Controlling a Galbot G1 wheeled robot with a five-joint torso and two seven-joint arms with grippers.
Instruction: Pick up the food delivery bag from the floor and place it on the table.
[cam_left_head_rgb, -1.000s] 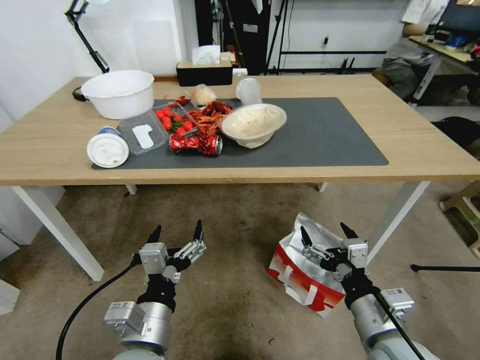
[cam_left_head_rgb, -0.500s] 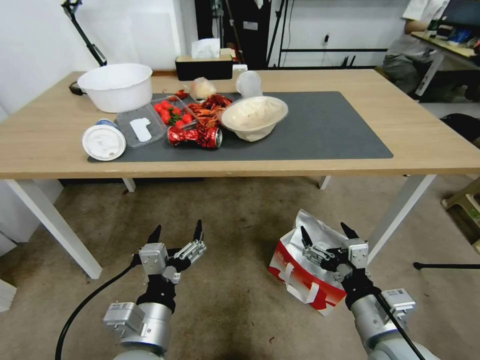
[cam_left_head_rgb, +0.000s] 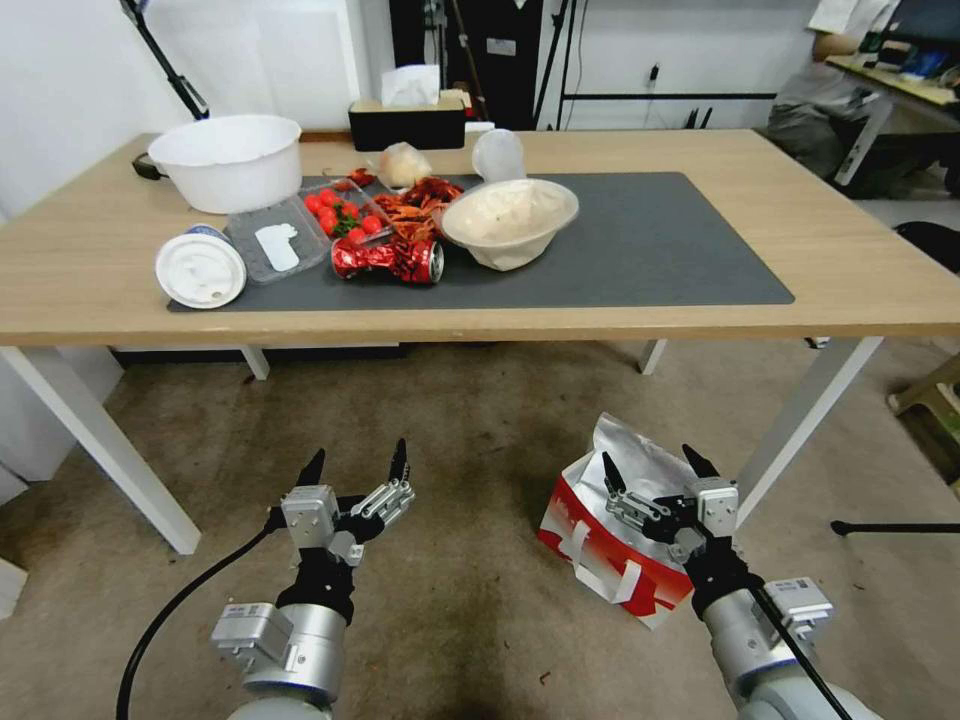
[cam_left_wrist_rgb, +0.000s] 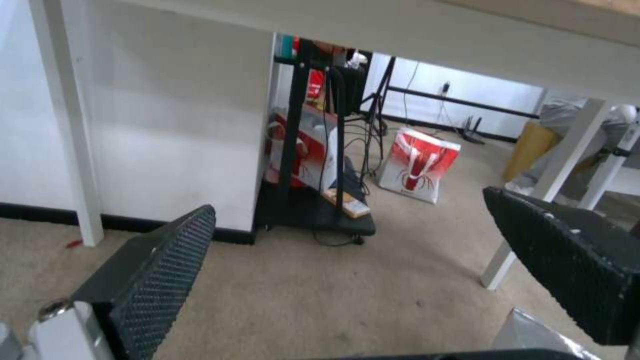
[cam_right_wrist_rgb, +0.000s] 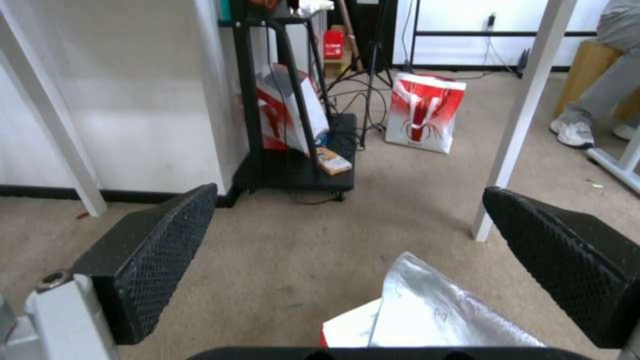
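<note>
- Food delivery bag (cam_left_head_rgb: 610, 540): lay tipped on the floor (cam_left_head_rgb: 470, 450) just in front of the table (cam_left_head_rgb: 860, 270), near its right front leg; silver foil mouth (cam_right_wrist_rgb: 433, 305) turned up and away from the robot, white strap handles draped over the red side.
- Right gripper (cam_left_head_rgb: 652, 468): held level, above and short of the bag, fingers spread wide, nothing held, no contact apparent.
- Left gripper (cam_left_head_rgb: 354, 462): hovered over bare carpet, well apart from the bag, fingers likewise spread and empty.
- Judged step: approach to the grasp. Best done by reaching forward and down to a strap handle or the stiffer folded rim, not the thin foil, likely to crumple or slip.
- Dark grey mat (cam_left_head_rgb: 680, 240): right half bare, away from the crushed red can (cam_left_head_rgb: 390, 262) and white bowl (cam_left_head_rgb: 510, 222); judged a suitable landing spot.
</note>
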